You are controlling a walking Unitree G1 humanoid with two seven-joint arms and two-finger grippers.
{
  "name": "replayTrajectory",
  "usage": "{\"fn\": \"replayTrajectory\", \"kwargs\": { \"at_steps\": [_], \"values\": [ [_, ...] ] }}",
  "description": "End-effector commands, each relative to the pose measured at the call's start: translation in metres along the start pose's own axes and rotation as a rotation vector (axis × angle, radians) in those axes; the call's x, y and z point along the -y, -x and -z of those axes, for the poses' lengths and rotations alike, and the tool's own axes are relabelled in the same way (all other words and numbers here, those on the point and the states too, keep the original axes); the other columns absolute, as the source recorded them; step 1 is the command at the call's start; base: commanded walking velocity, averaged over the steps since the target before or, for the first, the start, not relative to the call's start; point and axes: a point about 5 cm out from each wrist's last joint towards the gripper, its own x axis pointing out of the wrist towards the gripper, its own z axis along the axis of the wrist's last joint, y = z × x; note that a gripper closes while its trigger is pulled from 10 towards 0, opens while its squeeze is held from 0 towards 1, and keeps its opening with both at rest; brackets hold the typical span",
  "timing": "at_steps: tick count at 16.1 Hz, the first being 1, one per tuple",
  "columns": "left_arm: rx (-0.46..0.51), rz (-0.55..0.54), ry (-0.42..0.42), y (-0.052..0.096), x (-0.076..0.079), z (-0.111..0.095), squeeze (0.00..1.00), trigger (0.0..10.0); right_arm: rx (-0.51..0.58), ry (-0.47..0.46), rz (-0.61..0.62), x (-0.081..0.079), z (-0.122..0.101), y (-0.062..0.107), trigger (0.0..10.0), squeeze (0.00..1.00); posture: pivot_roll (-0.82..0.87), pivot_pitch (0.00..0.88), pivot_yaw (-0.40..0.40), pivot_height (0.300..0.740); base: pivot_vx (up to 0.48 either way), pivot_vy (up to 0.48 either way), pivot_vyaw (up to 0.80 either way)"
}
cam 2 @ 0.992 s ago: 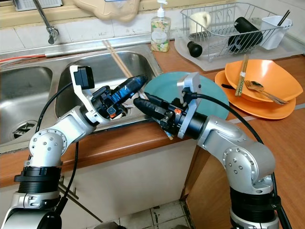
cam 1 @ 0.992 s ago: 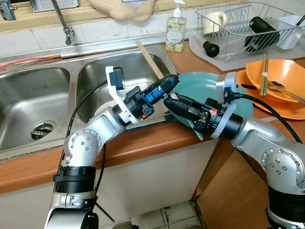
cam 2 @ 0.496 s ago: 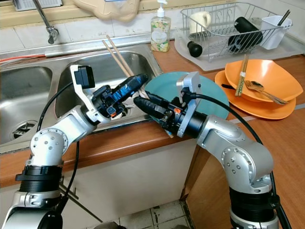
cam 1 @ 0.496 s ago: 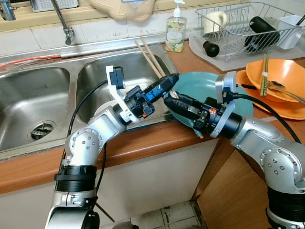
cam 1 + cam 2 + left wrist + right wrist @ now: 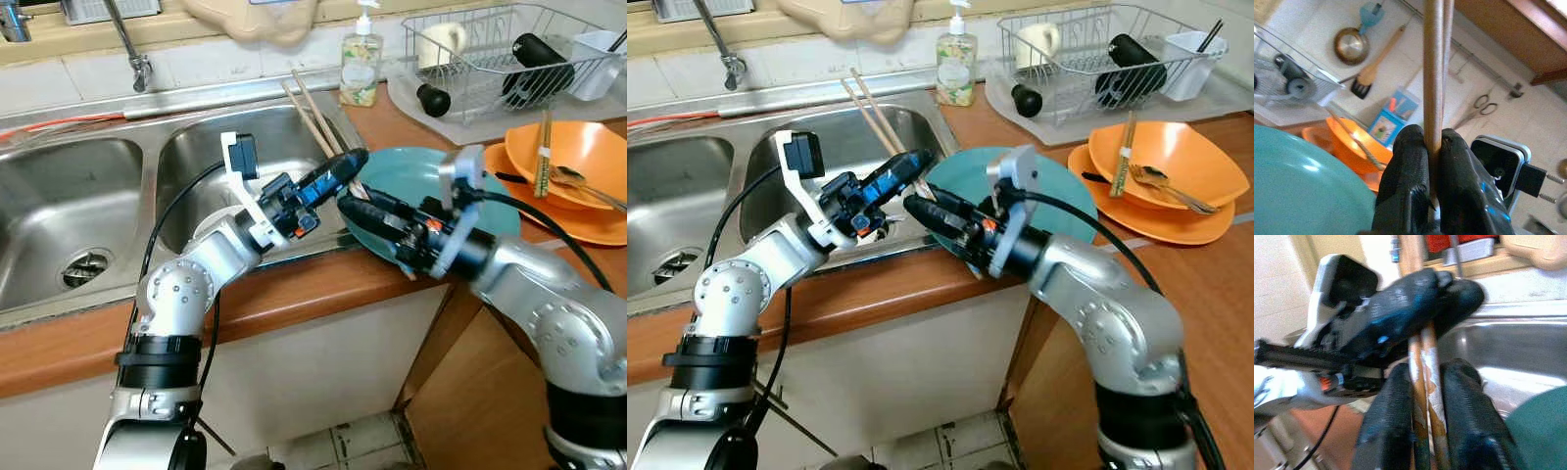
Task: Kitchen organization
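Both hands meet over the sink's (image 5: pixel 118 186) right basin edge, next to the teal plate (image 5: pixel 411 176): left hand (image 5: pixel 348 166) pinches the chopsticks (image 5: pixel 312 106), right hand (image 5: pixel 353 204) is clamped on their lower end. Versus 1 s ago, two sticks now show fanned above the left hand instead of one. They've shifted slightly toward the soap bottle (image 5: pixel 361 59); the right arm looks blurred.

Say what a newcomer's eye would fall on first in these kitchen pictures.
First, the left gripper and right gripper meeting over the sink's edge, both shut on one pair of wooden chopsticks that slants up over the right basin. Next, the teal plate behind them and the orange bowls beside the dish rack.
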Motion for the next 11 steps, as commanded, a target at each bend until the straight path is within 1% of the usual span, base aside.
{"fn": "replayTrajectory", "kwargs": {
  "at_steps": [1, 2, 4, 5, 6, 7, 8, 9, 10, 11],
  "values": [
    [0.035, -0.078, -0.045, 0.004, -0.008, -0.011, 0.0, 0.0, 0.029, -0.007, 0.041, 0.006, -0.008, 0.001, 10.0, 1.0, -0.1, 0.0, 0.096, 0.74, 0.0, 0.0, 0.0],
    [0.042, -0.088, -0.052, 0.005, -0.01, -0.013, 0.0, 0.0, 0.033, -0.011, 0.047, 0.007, -0.009, 0.001, 10.0, 1.0, -0.1, 0.0, 0.096, 0.74, 0.0, 0.0, 0.0],
    [0.081, -0.172, -0.102, 0.01, -0.019, -0.029, 0.0, 0.0, 0.034, -0.019, 0.067, 0.01, -0.012, 0.001, 10.0, 1.0, -0.1, 0.0, 0.094, 0.74, 0.0, 0.0, 0.0],
    [0.099, -0.216, -0.127, 0.014, -0.024, -0.037, 0.0, 0.0, 0.03, 0.01, 0.102, 0.012, -0.013, 0.001, 10.0, 1.0, -0.1, 0.0, 0.096, 0.74, 0.0, 0.0, 0.0],
    [0.126, -0.279, -0.16, 0.022, -0.03, -0.051, 0.0, 0.0, 0.033, 0.062, 0.116, 0.011, -0.015, 0.0, 10.0, 1.0, -0.1, 0.0, 0.096, 0.74, 0.0, 0.0, 0.0],
    [0.13, -0.31, -0.18, 0.025, -0.032, -0.057, 0.0, 0.0, 0.033, 0.072, 0.127, 0.011, -0.015, -0.001, 10.0, 1.0, -0.1, 0.0, 0.096, 0.74, 0.0, 0.0, 0.0],
    [0.142, -0.382, -0.21, 0.031, -0.037, -0.067, 0.0, 0.0, 0.017, 0.083, 0.15, 0.012, -0.014, -0.001, 10.0, 1.0, -0.1, 0.0, 0.094, 0.74, 0.0, 0.0, 0.0],
    [0.157, -0.466, -0.223, 0.037, -0.044, -0.075, 0.0, 0.0, -0.003, 0.088, 0.159, 0.012, -0.014, -0.001, 10.0, 1.0, -0.1, 0.0, 0.093, 0.74, 0.0, 0.0, 0.0],
    [0.158, -0.534, -0.216, 0.042, -0.051, -0.078, 0.0, 0.0, -0.012, 0.11, 0.158, 0.01, -0.014, -0.001, 10.0, 1.0, -0.1, 0.0, 0.091, 0.74, 0.0, 0.0, 0.0],
    [0.152, -0.667, -0.198, 0.05, -0.063, -0.08, 0.0, 0.0, -0.022, 0.137, 0.152, 0.007, -0.014, -0.002, 10.0, 1.0, -0.1, 0.0, 0.086, 0.74, 0.0, 0.0, 0.0]
  ]
}}
